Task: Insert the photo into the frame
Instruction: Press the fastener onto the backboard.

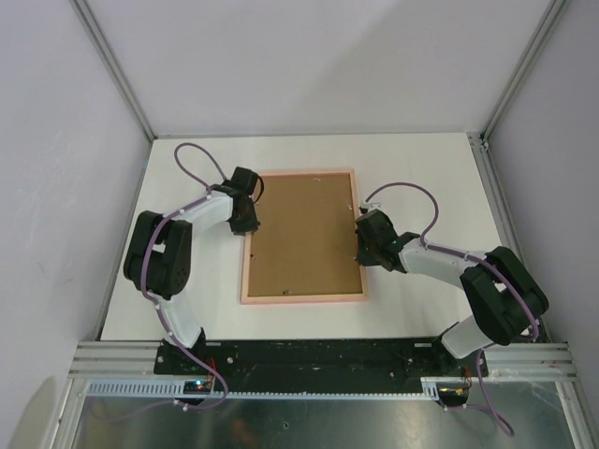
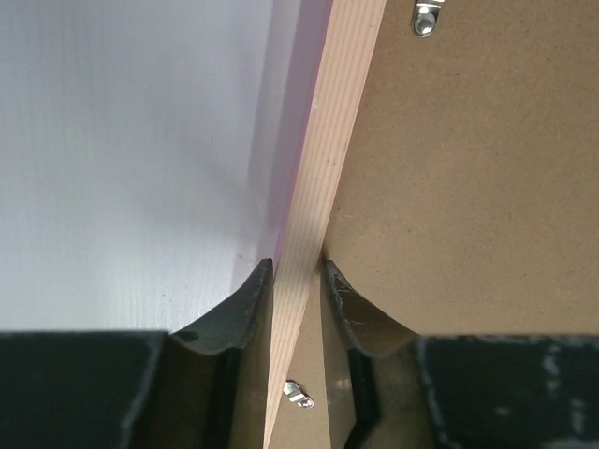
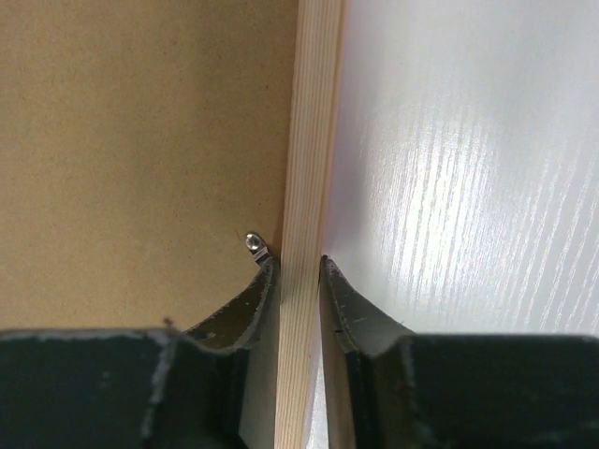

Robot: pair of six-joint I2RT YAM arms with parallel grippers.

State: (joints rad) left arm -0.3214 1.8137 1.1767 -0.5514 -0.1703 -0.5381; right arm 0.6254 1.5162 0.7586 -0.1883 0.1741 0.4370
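The frame (image 1: 301, 297) lies back side up on the white table, its pale wood rails around a brown backing board (image 1: 301, 234). My left gripper (image 1: 249, 224) is shut on the frame's left rail (image 2: 328, 159), one finger on each side; the pink edge shows beside it. My right gripper (image 1: 359, 245) is shut on the right rail (image 3: 311, 122) in the same way. In the wrist views the left gripper (image 2: 298, 271) and the right gripper (image 3: 299, 267) both pinch the wood. The photo is hidden.
Small metal clips (image 2: 426, 19) (image 3: 255, 243) sit on the backing board (image 2: 468, 168) at the rail's inner edge. The white table (image 1: 421, 178) is bounded by grey walls on three sides and the arms' mounting rail at the near edge.
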